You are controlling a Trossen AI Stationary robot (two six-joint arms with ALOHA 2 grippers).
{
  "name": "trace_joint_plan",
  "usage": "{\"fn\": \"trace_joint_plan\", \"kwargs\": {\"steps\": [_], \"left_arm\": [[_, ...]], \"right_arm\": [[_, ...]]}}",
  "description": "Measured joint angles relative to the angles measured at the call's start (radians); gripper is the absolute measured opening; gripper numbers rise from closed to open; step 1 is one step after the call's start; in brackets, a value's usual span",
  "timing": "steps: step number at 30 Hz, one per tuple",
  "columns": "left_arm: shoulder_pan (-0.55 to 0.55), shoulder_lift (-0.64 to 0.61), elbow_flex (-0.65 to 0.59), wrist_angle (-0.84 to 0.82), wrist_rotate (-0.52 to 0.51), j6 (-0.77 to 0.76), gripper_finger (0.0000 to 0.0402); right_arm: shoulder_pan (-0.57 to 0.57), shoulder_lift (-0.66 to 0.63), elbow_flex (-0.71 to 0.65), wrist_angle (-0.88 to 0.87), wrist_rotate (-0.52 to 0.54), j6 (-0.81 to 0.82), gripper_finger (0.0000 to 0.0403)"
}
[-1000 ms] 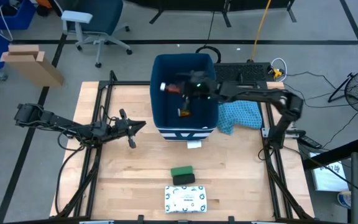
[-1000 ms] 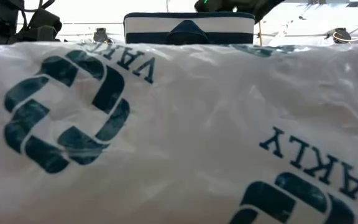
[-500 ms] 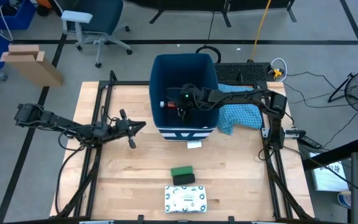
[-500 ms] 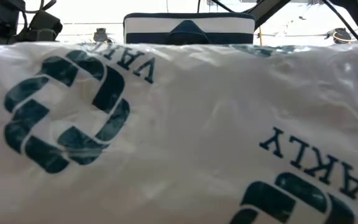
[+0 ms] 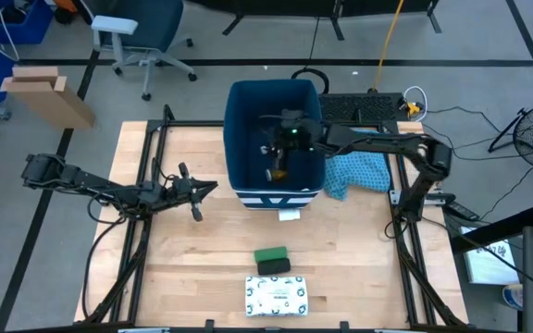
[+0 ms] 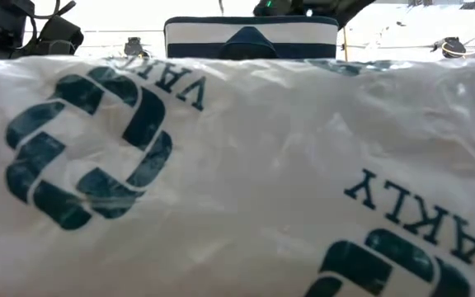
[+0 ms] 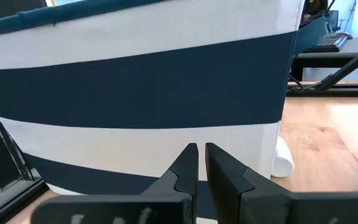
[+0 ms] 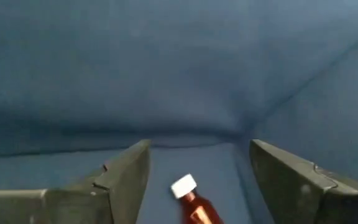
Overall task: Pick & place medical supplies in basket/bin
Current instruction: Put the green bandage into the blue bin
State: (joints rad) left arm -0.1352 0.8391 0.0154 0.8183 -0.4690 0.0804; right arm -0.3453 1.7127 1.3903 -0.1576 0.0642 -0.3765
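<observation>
The deep dark blue bin (image 5: 276, 102) with a striped front (image 7: 135, 99) stands at the table's far middle. An orange-red bottle with a white cap (image 8: 191, 200) lies on the bin floor (image 5: 276, 170). My right gripper (image 8: 197, 149) hangs open inside the bin above it (image 5: 276, 134), touching nothing. A small dark green box (image 5: 271, 260) and a flat white packet with green print (image 5: 276, 294) lie near the table's near edge; the packet fills the low view (image 6: 221, 181). No separate red item shows. My left gripper (image 7: 201, 155) (image 5: 204, 189) waits shut, left of the bin.
A light blue patterned cloth (image 5: 354, 171) lies right of the bin. A small white tag (image 5: 288, 215) sits at the bin's front foot. Black frame rails (image 5: 142, 231) run along both table sides. Bare wood lies between the bin and the green box.
My right gripper dipped down into the bin toward its near left part, then rose and drew back toward the bin's middle. A white-tipped thing that showed at its fingers now shows below them. The left arm kept still.
</observation>
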Motion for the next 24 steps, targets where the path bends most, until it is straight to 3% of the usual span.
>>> {"fn": "trace_joint_plan", "kwargs": {"steps": [4,6,8,13,17,21,24], "left_arm": [[0.0,0.0,0.0,-0.006,0.0,-0.012,0.0035],[0.0,0.0,0.0,-0.007,0.0,-0.016,0.0035],[0.0,0.0,0.0,-0.007,0.0,-0.02,0.0035],[0.0,0.0,0.0,-0.029,0.0,-0.033,0.0035],[0.0,0.0,0.0,-0.034,-0.003,-0.032,0.0035],[0.0,0.0,0.0,-0.031,-0.003,-0.027,0.0035],[0.0,0.0,0.0,-0.03,-0.003,-0.026,0.0035]], "right_arm": [[0.023,-0.149,-0.001,-0.018,0.111,-0.012,0.0261],[0.034,-0.244,-0.001,-0.04,0.114,-0.013,0.0252],[0.04,-0.337,-0.001,-0.091,0.057,-0.001,0.024],[0.042,-0.553,-0.001,-0.254,-0.2,0.06,0.0177],[0.043,-0.693,-0.025,-0.377,-0.277,0.118,0.0102],[0.058,-0.842,-0.172,-0.391,-0.334,0.166,0.0018],[0.091,-0.967,-0.343,-0.334,-0.358,0.215,0.0011]]}}
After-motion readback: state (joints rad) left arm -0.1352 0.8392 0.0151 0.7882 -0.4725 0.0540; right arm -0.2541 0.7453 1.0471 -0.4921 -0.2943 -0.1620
